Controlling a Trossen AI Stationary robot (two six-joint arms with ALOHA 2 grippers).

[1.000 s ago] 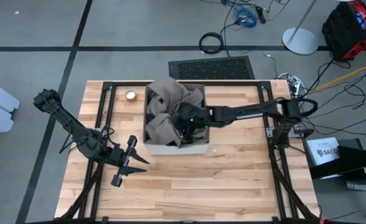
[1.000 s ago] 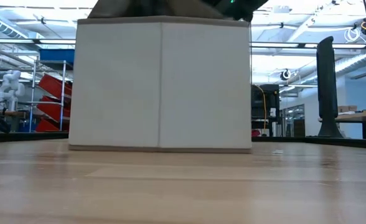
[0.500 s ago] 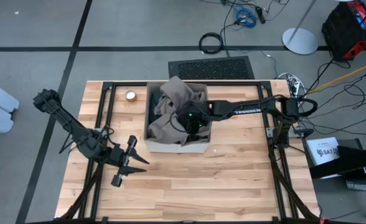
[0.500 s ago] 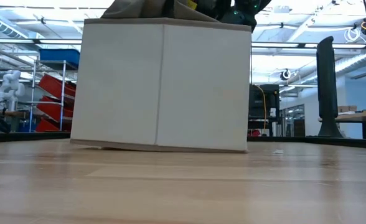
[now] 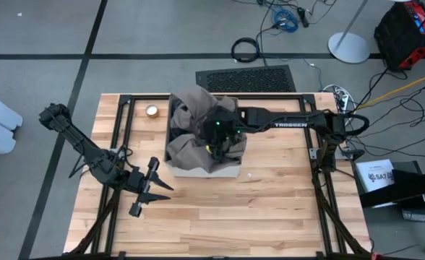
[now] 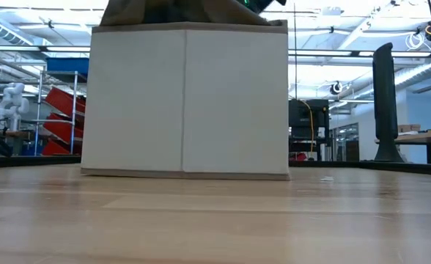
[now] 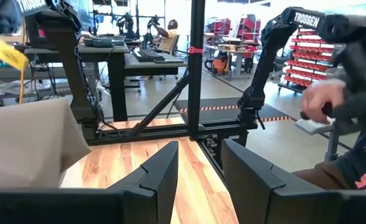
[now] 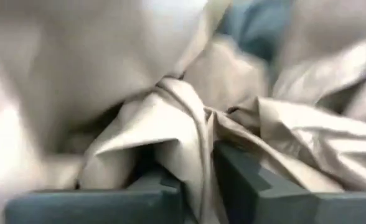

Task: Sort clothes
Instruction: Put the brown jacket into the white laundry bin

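A beige cardboard box (image 5: 202,170) stands on the wooden table, its near wall (image 6: 186,103) filling the low view. Khaki-tan clothes (image 5: 191,119) are heaped in it and rise over its rim (image 6: 131,11). My right gripper (image 5: 217,139) is over the box, slanting down into the heap, opening on a khaki fold (image 8: 192,140). A teal-blue garment (image 8: 258,25) shows behind the fold. My left gripper (image 5: 144,196) hangs open over the table's near left part with nothing between its fingers (image 7: 198,180). My right gripper is letting go of a raised fold of the khaki-tan garment (image 8: 195,155) between its two fingers, several layers bunched together. The fingers come slanting down from the table's right side. The rest of the garment lies slack in the box below.
A small round roll (image 5: 152,110) lies left of the box near the far edge. Black frame rails (image 5: 126,137) run along the table's sides. Bare wood lies between the box and the near edge. A person's hand (image 7: 323,106) shows in the room beyond the table.
My right gripper has risen over the box, drawing the khaki cloth up with it. The box tipped briefly, then settled flat again, slid slightly toward the table's left.
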